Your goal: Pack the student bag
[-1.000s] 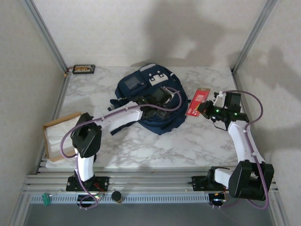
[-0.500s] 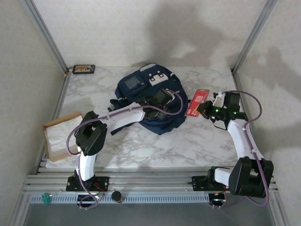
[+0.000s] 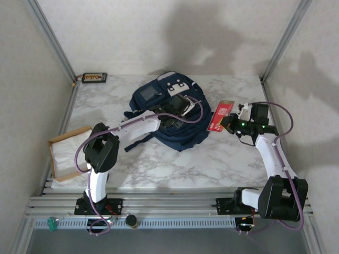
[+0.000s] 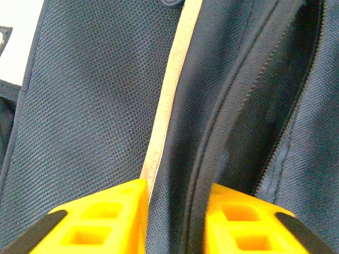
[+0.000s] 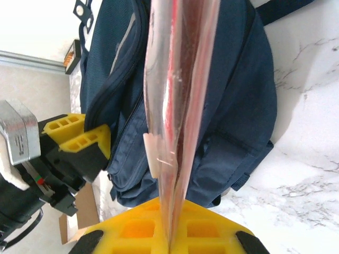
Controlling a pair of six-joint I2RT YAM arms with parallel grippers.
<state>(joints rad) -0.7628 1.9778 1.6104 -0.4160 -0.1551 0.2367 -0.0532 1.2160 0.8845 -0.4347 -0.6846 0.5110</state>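
Note:
The navy student bag (image 3: 153,95) lies at the middle back of the marble table. My left gripper (image 3: 177,108) is on top of it. In the left wrist view its yellow fingers (image 4: 106,217) pinch a fold of the bag's fabric (image 4: 90,106) with a pale stripe and dark piping, so the left gripper (image 4: 175,211) is shut on the bag. My right gripper (image 3: 232,123) hovers just right of the bag, shut on a flat red packet (image 3: 221,115) in clear plastic. The right wrist view shows that packet (image 5: 180,79) standing edge-on from the right gripper (image 5: 170,233), with the bag (image 5: 238,106) behind it.
An open cardboard box (image 3: 66,153) with white lining sits at the table's left edge. A small dark tray (image 3: 94,78) lies in the back left corner. Metal frame posts (image 3: 278,47) rise at both back corners. Bare marble (image 3: 212,164) stretches in front of the bag.
My left gripper has slid a little further back over the bag and closed on a fold of its fabric. The right gripper with the red packet has barely moved.

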